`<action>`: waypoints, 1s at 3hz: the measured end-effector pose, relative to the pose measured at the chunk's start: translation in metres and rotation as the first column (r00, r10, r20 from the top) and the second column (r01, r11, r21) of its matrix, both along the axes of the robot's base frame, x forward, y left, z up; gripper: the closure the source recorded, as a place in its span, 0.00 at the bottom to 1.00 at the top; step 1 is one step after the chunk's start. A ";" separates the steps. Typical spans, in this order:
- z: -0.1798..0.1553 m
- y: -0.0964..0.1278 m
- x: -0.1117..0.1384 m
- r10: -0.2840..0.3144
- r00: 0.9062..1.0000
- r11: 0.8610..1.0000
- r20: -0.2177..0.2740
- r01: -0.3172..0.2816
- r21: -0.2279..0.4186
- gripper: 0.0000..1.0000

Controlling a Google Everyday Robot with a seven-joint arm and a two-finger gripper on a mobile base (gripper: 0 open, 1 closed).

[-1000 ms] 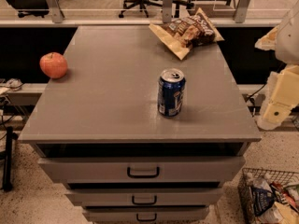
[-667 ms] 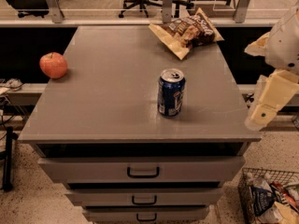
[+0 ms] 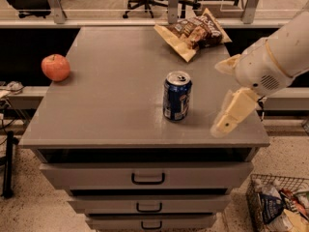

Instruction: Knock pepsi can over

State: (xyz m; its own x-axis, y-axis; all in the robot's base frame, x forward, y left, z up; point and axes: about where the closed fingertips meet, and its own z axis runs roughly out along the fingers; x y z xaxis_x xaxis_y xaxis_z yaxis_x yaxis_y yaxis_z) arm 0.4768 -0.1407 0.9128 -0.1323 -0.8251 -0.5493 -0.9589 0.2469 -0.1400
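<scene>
The pepsi can [image 3: 176, 96] is dark blue with a silver top. It stands upright on the grey cabinet top [image 3: 111, 105], right of centre and toward the front. My gripper [image 3: 223, 94] comes in from the right on a white arm. It hangs above the cabinet's right front part, a short way right of the can and not touching it. Its two cream fingers [image 3: 232, 112] are spread apart with nothing between them.
A red apple [image 3: 55, 67] sits at the left edge. A brown-yellow chip bag [image 3: 193, 33] lies at the back right. Drawers with handles [image 3: 147, 178] are below the front edge. A wire basket [image 3: 280, 204] of items stands on the floor at right.
My arm and gripper have moved left, from beyond the cabinet's right edge to over its top, closer to the can. The can, apple and bag have not moved.
</scene>
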 end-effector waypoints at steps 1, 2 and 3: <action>-0.019 0.028 0.015 0.036 0.998 0.991 0.054 -0.042 0.124 0.00; -0.028 0.058 0.032 0.061 0.992 0.967 0.108 -0.086 0.239 0.00; -0.035 0.081 0.050 0.070 0.988 0.936 0.139 -0.114 0.333 0.00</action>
